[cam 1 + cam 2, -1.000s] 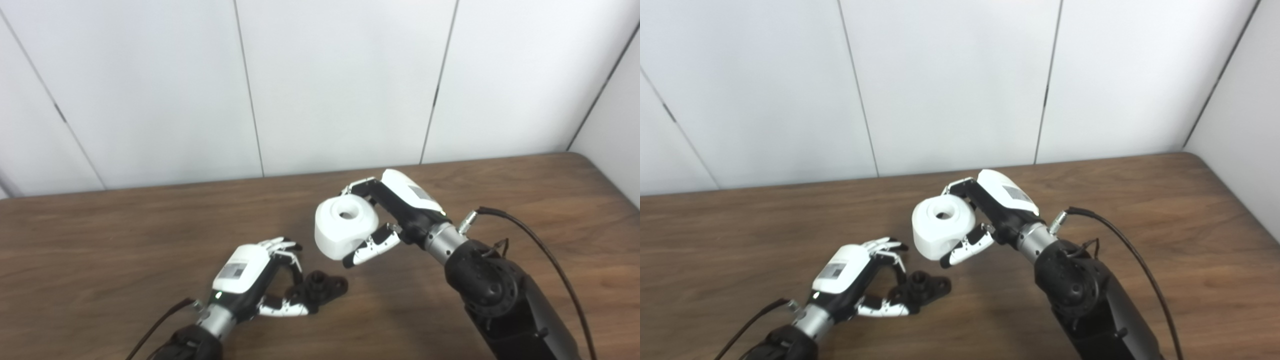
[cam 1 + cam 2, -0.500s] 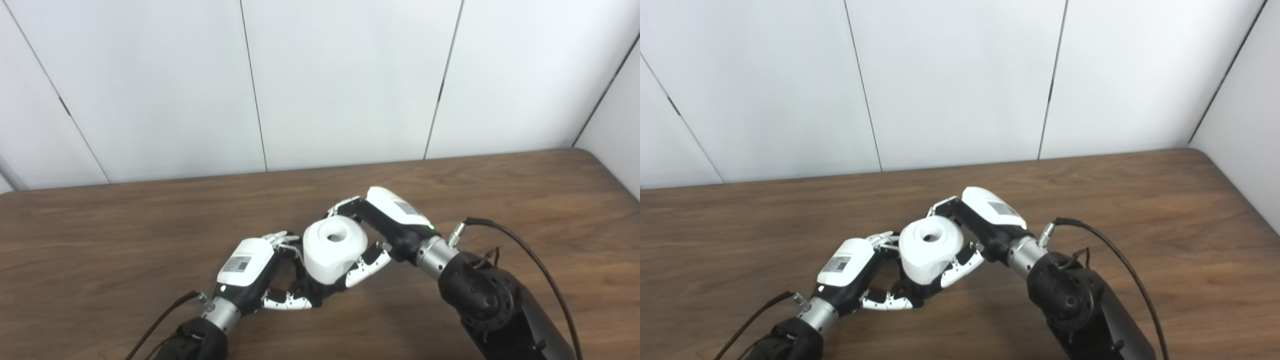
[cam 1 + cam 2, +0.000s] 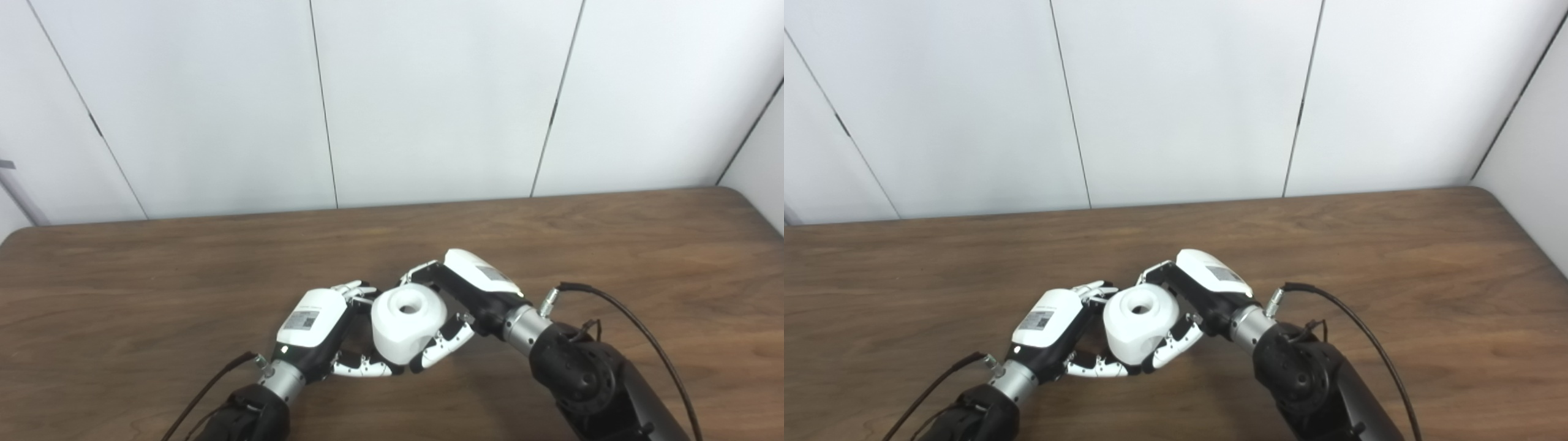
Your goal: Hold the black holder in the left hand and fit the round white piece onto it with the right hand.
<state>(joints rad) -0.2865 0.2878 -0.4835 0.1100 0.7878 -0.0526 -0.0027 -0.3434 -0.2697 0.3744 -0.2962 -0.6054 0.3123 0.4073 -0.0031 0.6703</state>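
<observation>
The round white piece [image 3: 407, 321], with a hole in its top, is held by my right hand [image 3: 465, 300], whose fingers wrap its far side and thumb its near side. It sits low over the wooden table [image 3: 153, 288], between both hands. My left hand [image 3: 324, 331] is right beside it on the left, fingers and thumb curled under and around its base. The black holder is almost wholly hidden beneath the white piece; only dark bits show near my left thumb [image 3: 358, 369]. The same scene shows in the right eye view, with the white piece [image 3: 1139, 324] in the middle.
A black cable [image 3: 643, 343] loops from my right wrist over the table on the right. Another cable [image 3: 202, 398] trails from my left wrist. White wall panels stand behind the table's far edge.
My right hand has brought the white piece down and left from above the table onto the spot of the black holder at my left hand. The holder is now covered. The camera has also shifted.
</observation>
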